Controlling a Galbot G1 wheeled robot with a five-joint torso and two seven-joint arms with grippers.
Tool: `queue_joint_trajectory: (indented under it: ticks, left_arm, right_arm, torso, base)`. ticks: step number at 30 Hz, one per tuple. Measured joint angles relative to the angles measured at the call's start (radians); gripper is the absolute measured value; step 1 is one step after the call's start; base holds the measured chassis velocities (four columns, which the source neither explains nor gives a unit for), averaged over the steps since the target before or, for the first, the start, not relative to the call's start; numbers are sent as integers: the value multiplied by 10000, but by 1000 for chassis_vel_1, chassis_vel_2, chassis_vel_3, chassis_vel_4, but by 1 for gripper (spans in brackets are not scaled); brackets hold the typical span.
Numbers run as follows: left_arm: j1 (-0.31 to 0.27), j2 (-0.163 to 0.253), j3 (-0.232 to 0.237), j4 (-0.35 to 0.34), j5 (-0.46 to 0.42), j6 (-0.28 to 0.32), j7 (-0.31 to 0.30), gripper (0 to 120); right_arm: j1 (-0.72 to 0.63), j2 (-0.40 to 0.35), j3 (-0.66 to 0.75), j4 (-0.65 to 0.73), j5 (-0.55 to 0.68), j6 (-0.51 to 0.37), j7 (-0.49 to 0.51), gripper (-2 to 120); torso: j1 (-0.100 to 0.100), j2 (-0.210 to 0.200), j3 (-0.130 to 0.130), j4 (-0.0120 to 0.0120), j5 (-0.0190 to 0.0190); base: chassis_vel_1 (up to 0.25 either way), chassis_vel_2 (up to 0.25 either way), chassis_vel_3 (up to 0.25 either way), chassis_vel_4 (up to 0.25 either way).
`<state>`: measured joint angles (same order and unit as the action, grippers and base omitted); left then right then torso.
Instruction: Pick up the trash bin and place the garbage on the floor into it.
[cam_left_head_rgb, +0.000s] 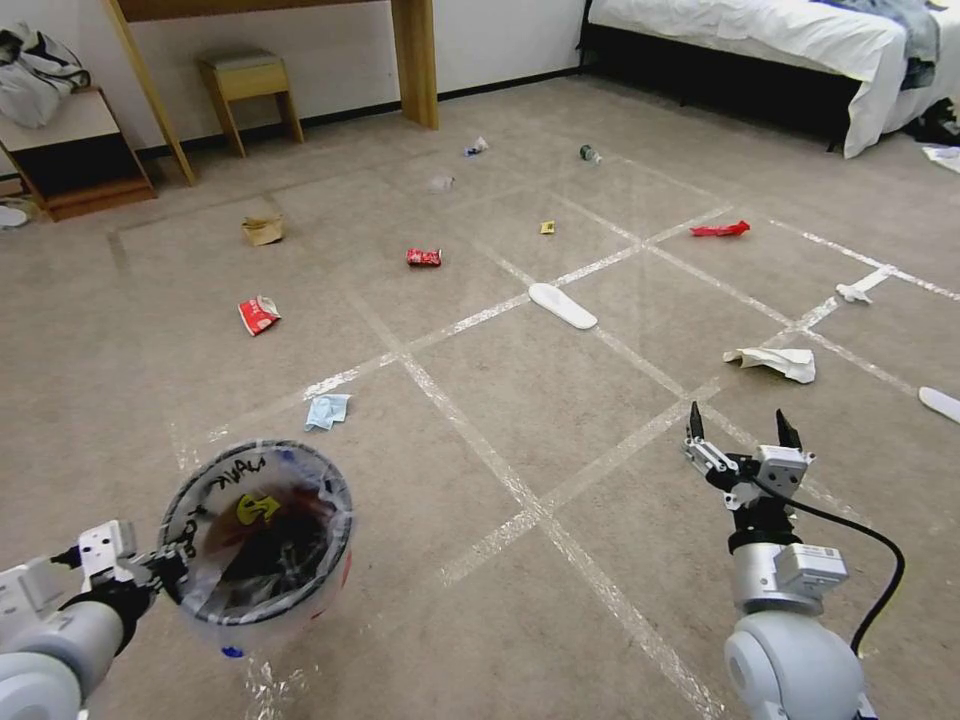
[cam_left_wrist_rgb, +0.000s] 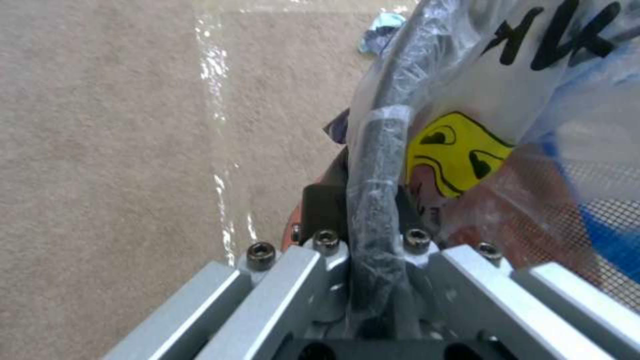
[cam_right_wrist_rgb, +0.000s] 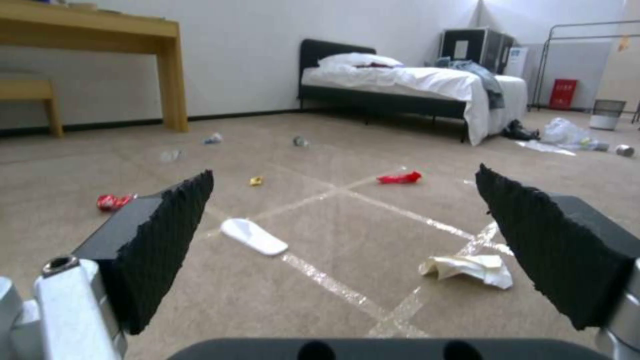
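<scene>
My left gripper (cam_left_head_rgb: 172, 566) is shut on the rim of the red trash bin (cam_left_head_rgb: 258, 545), holding it above the floor (cam_left_head_rgb: 520, 400) at lower left; its clear liner carries black writing. In the left wrist view the fingers (cam_left_wrist_rgb: 320, 210) clamp the bag-wrapped rim of the trash bin (cam_left_wrist_rgb: 380, 165). My right gripper (cam_left_head_rgb: 742, 425) hangs open and empty at lower right, just short of a crumpled white paper (cam_left_head_rgb: 772, 361). In the right wrist view that white paper (cam_right_wrist_rgb: 468, 267) lies between the pads (cam_right_wrist_rgb: 167, 235). Garbage is scattered around: blue mask (cam_left_head_rgb: 327, 410), red wrapper (cam_left_head_rgb: 259, 314), crushed can (cam_left_head_rgb: 424, 257), red wrapper (cam_left_head_rgb: 720, 229), brown bag (cam_left_head_rgb: 262, 230).
A white slipper (cam_left_head_rgb: 562, 305) lies mid-floor, another (cam_left_head_rgb: 940, 403) at the right edge. A stool (cam_left_head_rgb: 250, 95) and desk leg (cam_left_head_rgb: 414, 60) stand at the back, a bed (cam_left_head_rgb: 780, 50) at back right. Yellow wrapper (cam_left_head_rgb: 547, 227) and green bottle (cam_left_head_rgb: 589, 153) lie farther off.
</scene>
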<state>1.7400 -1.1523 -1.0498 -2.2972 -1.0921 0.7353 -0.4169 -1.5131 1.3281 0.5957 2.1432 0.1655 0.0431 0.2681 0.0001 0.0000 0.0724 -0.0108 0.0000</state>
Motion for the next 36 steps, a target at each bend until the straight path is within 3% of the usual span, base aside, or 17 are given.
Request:
queue_joint_trajectory:
  ticks: [14, 36]
  left_arm:
    - [-490, -264, 286, 563, 172, -2, 1, 0]
    - [-621, -408, 295, 949, 433, 3, 343, 0]
  right_arm:
    - [192, 100, 57, -147, -11, 87, -163, 100]
    - [306, 207, -34, -354, -21, -104, -152, 100]
  torso:
    - [0, 0, 0, -2, -1]
    - [0, 0, 0, 0, -1]
  base:
    - [0, 0, 0, 0]
    - [0, 0, 0, 0]
